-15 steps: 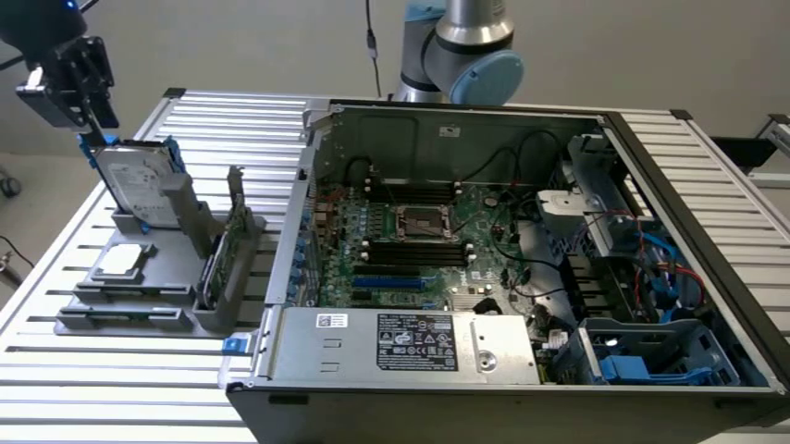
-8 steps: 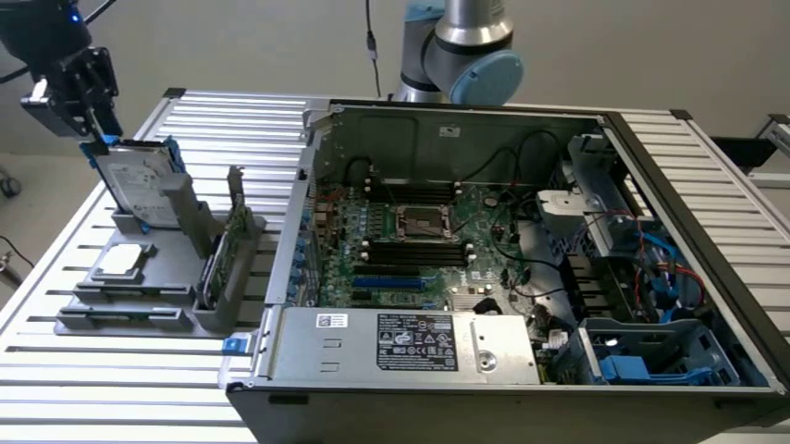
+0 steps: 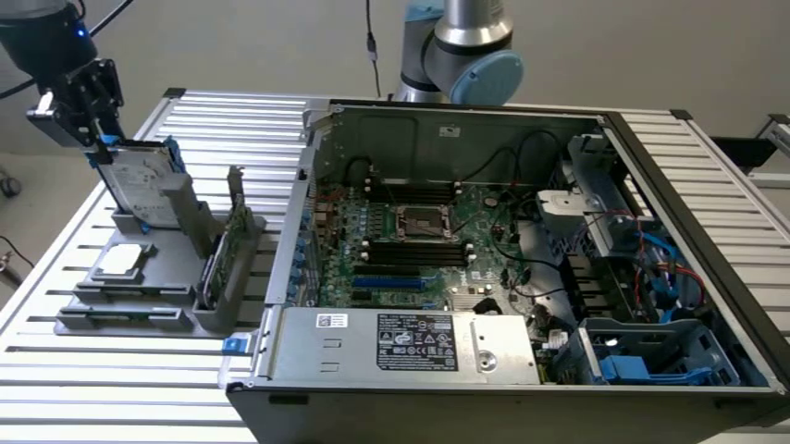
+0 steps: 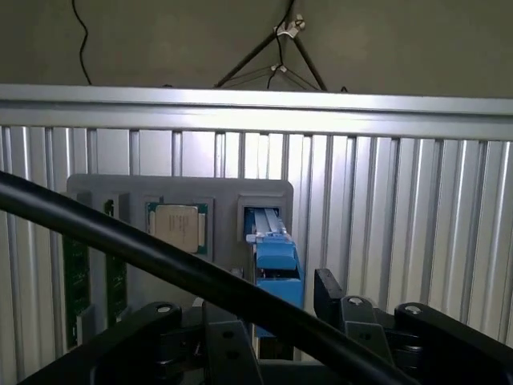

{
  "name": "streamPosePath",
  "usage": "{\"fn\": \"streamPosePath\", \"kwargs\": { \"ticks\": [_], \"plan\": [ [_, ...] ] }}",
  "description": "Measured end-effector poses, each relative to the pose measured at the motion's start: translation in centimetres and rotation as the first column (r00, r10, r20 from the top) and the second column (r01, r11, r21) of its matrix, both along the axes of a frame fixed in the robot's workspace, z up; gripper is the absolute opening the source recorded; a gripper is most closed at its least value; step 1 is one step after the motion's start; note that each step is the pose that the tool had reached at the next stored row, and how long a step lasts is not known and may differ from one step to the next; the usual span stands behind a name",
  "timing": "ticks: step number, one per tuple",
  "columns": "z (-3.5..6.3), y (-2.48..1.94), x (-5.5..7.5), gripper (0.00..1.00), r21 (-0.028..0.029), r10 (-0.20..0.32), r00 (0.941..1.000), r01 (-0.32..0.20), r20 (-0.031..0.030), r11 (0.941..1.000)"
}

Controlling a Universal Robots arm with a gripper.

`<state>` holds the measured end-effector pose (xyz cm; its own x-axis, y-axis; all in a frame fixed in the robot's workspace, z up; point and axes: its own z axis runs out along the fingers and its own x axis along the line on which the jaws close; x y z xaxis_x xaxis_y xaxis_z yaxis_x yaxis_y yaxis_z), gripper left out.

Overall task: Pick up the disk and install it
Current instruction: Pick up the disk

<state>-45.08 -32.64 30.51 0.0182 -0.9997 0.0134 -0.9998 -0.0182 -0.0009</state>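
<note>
Gripper [image 3: 96, 137] jaws wide, one on each side of the disk [image 4: 277, 258], not clamped. The disk stands upright in a grey rack [image 3: 148, 296], its blue top edge between the jaws.

Risks, as judged:
- the jaws may close on the plastic rail alone, so the disk could tip or bind in its slot
- the black cable [image 4: 160, 257] crossing in front of the jaws could snag

Chip [image 4: 176, 227] lies flat beside the jaws. Ribbed metal table [image 3: 124, 388]. Open computer case [image 3: 494, 231] well away from the jaws. Plain pale wall [image 3: 247, 46] behind.
</note>
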Motion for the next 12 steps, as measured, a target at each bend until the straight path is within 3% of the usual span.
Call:
{"fn": "streamPosePath", "kwargs": {
  "ticks": [12],
  "plan": [
    [-1.02,0.0,0.0,0.48,0.0019,-0.006,1.0,0.006,0.0001,1.0]
  ]
}}
